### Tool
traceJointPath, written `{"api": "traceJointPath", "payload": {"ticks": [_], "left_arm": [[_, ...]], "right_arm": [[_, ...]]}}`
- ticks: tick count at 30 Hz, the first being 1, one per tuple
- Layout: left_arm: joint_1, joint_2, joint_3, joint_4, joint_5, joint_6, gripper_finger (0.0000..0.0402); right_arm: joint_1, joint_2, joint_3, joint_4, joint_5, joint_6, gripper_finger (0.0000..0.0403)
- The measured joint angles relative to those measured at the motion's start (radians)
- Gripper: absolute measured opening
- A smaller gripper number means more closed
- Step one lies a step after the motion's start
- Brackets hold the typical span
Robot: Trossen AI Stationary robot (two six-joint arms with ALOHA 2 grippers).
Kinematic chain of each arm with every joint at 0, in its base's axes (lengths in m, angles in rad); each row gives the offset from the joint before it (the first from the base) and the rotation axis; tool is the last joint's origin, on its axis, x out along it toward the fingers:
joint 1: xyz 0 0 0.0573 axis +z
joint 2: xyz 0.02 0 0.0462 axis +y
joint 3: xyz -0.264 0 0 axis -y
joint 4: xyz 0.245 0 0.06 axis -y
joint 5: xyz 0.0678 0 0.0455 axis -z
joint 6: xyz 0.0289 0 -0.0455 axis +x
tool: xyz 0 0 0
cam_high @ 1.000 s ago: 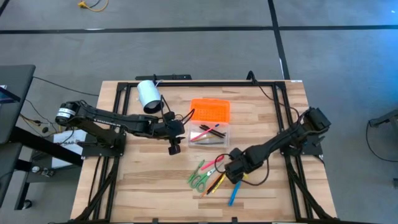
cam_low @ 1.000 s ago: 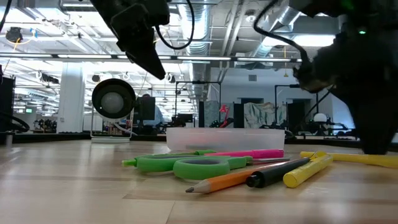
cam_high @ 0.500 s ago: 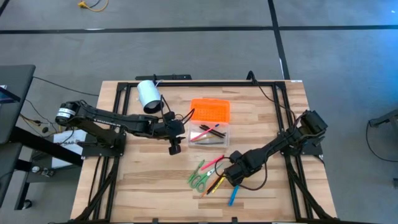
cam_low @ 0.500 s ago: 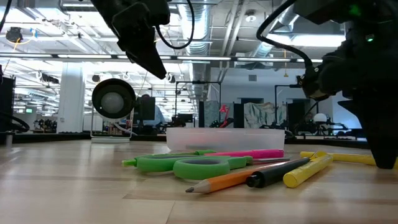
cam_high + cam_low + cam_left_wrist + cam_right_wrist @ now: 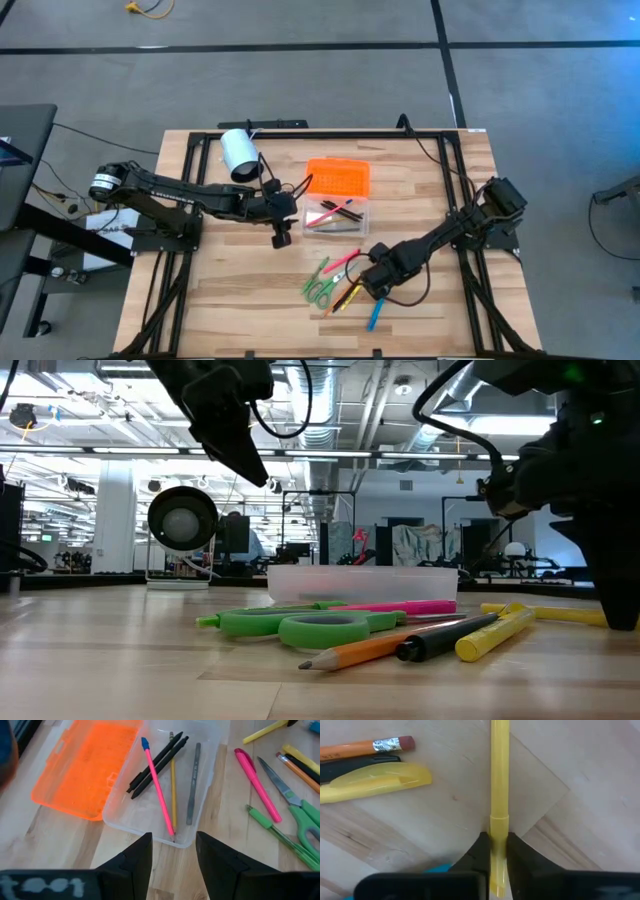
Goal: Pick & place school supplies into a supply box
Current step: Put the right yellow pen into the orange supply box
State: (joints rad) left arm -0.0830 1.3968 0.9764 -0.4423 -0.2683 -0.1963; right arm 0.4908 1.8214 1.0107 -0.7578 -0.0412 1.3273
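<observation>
The school supplies lie in a loose pile near the table's front: green scissors (image 5: 320, 288) (image 5: 300, 625), a pink marker (image 5: 255, 780), an orange pencil (image 5: 370, 745), a black pen and yellow pens. My right gripper (image 5: 375, 283) (image 5: 499, 842) is down at the pile's right side, shut on a yellow pen (image 5: 499, 770) (image 5: 545, 613). The supply box (image 5: 335, 228) (image 5: 150, 836) stands open with a few pens inside. Its orange lid (image 5: 338, 178) lies flat behind it. My left gripper (image 5: 281, 240) (image 5: 172, 850) hangs open above the table, by the box's left near corner. My right gripper pinches the yellow pen between its two fingers, on the wider section just past a step in the barrel (image 5: 499, 827). The fingers come from above, pointing down, and lie across the pen. The pen lies flat on the table (image 5: 545, 613).
A white cylinder (image 5: 238, 153) (image 5: 182, 518) lies at the table's far left. A blue pen (image 5: 375, 318) lies near the front edge. Black frame rails run along the table's sides.
My right gripper has sunk a little toward the table at the yellow pen. The pile and the box have stayed where they were.
</observation>
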Motion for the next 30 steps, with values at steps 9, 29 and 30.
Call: {"api": "traceJointPath", "payload": {"ticks": [9,29,30], "left_arm": [[0.0,0.0,0.0,0.001,-0.013,0.004,0.0142],[0.0,0.0,0.0,0.013,-0.026,0.008,0.0142],[0.0,0.0,0.0,0.013,-0.026,0.008,0.0142]], "right_arm": [[0.002,-0.016,0.018,-0.033,0.068,-0.019,0.0016],[0.0,-0.077,0.014,-0.134,0.146,-0.019,0.0005],[0.0,-0.085,0.014,-0.14,0.152,-0.019,0.0003]]}}
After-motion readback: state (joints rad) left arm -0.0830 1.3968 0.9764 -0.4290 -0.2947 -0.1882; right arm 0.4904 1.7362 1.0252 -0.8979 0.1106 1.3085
